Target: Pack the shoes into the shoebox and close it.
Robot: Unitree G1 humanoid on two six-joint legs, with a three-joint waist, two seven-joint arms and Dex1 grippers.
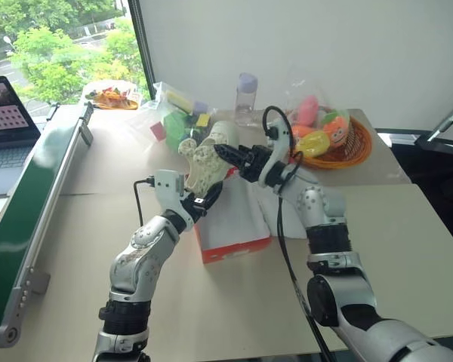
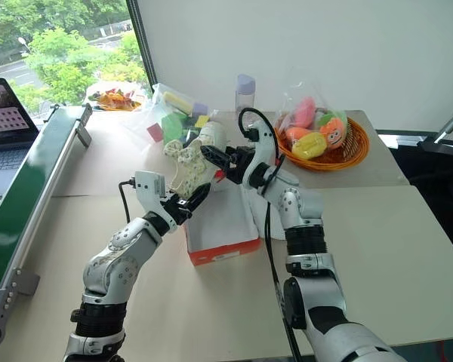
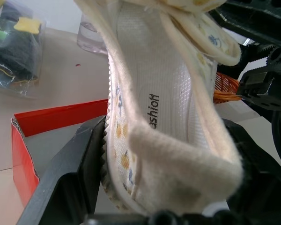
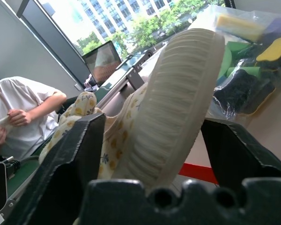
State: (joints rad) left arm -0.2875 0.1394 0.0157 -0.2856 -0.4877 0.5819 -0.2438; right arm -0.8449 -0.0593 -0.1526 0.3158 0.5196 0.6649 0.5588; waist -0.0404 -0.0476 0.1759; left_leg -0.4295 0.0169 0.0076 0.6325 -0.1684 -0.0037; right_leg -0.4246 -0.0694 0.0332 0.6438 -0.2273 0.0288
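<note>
A cream shoe (image 1: 202, 164) with a small printed pattern is held up in the air above the red shoebox (image 1: 238, 247), which stands open with its white inside showing. My left gripper (image 1: 205, 197) is shut on the shoe's heel end from below; the insole (image 3: 150, 117) runs up between its fingers. My right gripper (image 1: 223, 154) reaches in from the right and is closing around the same shoe's ribbed sole (image 4: 178, 103), not yet gripping it. The box's red wall (image 3: 51, 119) lies just under the shoe.
Behind the box are an orange basket (image 1: 356, 147) of bright toys, a clear bag of coloured blocks (image 1: 177, 113) and a bottle (image 1: 246, 94). A long green board (image 1: 30, 211) and a laptop (image 1: 7, 121) sit at the left. A seated person (image 4: 18, 112) is off to that side.
</note>
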